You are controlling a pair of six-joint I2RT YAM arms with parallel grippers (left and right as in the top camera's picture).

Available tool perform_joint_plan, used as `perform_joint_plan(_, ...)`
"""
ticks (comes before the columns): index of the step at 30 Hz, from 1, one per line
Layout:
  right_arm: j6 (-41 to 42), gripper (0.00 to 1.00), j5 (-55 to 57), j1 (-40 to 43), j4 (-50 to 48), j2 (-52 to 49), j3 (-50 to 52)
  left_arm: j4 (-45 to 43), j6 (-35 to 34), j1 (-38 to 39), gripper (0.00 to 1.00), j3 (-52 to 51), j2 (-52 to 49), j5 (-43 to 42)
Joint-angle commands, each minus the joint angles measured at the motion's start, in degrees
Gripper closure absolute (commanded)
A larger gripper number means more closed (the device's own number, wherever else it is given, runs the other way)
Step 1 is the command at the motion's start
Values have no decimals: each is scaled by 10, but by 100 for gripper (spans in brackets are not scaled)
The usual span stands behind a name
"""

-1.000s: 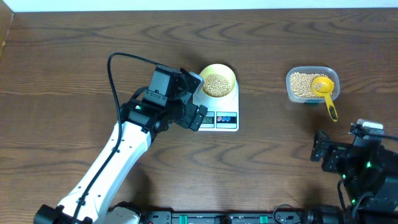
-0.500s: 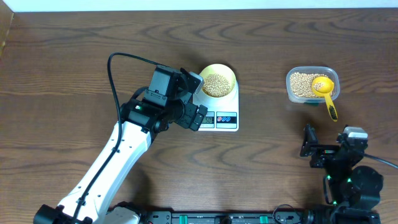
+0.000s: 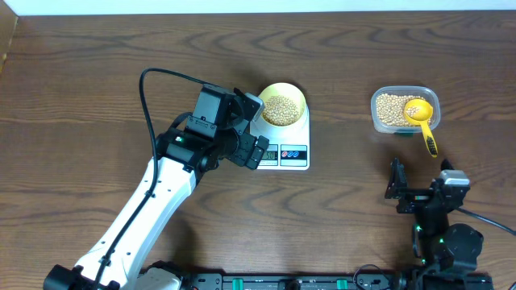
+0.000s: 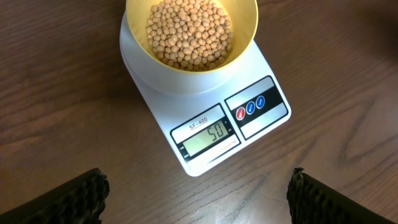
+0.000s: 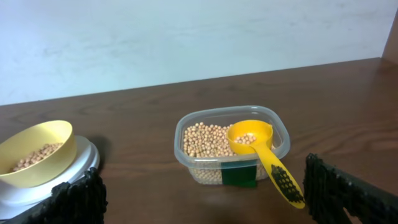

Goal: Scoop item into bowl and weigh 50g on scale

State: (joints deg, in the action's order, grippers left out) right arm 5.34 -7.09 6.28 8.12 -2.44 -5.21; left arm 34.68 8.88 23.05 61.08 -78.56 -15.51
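Resting on the scale (image 4: 163, 107), the yellow bowl (image 4: 186, 79) holds tan beans (image 4: 189, 31); left gripper (image 4: 198, 191) and right gripper (image 5: 202, 190) spread.

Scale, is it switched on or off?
On. In the left wrist view the scale has a display showing the number 50, while the yellow bowl of beans sits on its platform.

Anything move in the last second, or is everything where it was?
Only the right arm moved: it swung left, and the right gripper is open and empty. The left gripper, the bowl of beans on the scale, and the scoop in the tub stayed put.
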Motion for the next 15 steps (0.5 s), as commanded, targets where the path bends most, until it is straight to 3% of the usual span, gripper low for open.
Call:
perform_joint_plan(1, -7, 1, -4, -4, -13, 17, 19, 2, 5, 0, 6, -3, -3, 3)
perform_joint_plan(15, -16, 1, 51, -47, -26, 22, 43, 2, 5, 0, 6, -3, -3, 3)
